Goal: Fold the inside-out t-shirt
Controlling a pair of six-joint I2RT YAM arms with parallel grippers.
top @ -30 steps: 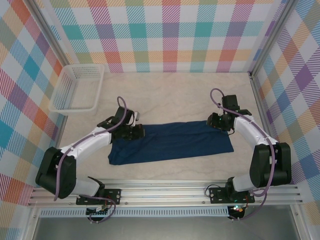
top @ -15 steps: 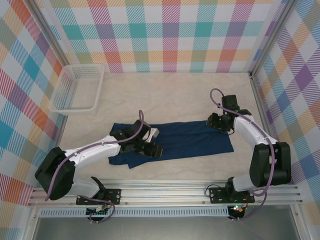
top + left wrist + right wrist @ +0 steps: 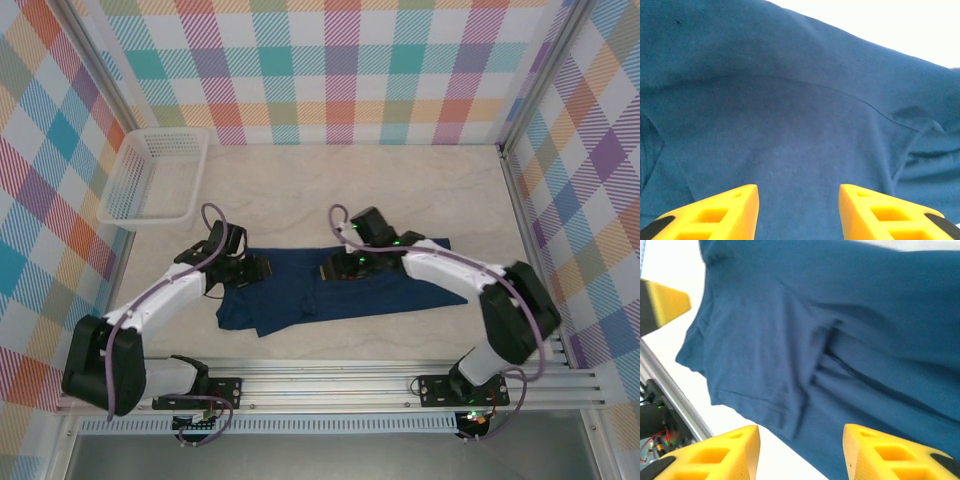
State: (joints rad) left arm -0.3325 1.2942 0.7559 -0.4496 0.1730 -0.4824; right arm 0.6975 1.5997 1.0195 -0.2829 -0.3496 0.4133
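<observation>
T-shirt is looking like soft, thin cloth, matt, w/ a fine weave & stitched seams showing. Surface is showing a smooth, pale, marbled finish. Basket is reading as white plastic mesh. Left pincer & right pincer are looking like matt yellow plastic. Front rail is showing ribbed bare metal.

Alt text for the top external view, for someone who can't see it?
A navy t-shirt lies as a long band across the middle of the table. The left gripper is at its left end and the right gripper is over its middle. A white basket sits in the far left corner.
</observation>
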